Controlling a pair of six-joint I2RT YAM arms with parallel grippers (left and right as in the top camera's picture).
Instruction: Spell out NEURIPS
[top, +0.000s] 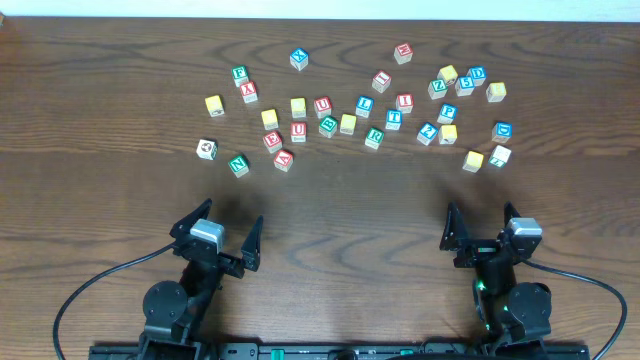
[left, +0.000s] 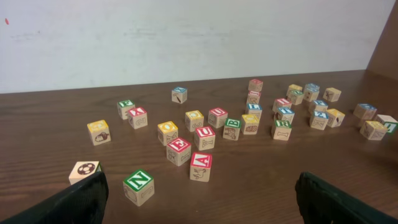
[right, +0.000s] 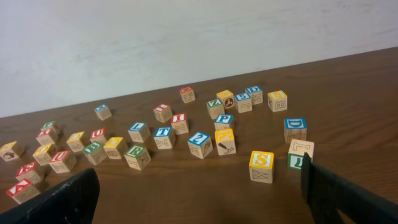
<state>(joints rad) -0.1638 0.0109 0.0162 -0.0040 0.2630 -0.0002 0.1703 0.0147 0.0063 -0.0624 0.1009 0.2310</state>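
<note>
brightness: bright, even, all three views
shadows: short, soft, hugging the blocks (top: 298, 107)
glare: mild sheen on table (right: 348, 93), right side of right wrist view
focus: overhead sharp; wrist views softer, far blocks blurry
wall (left: 186, 37): pale, washed out

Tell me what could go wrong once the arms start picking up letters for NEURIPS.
The red E sits almost against a red A; the wide-open left gripper may shove the A or grab both. The yellow S has a neighbouring cube close beside it, which the right gripper may bump.
</note>
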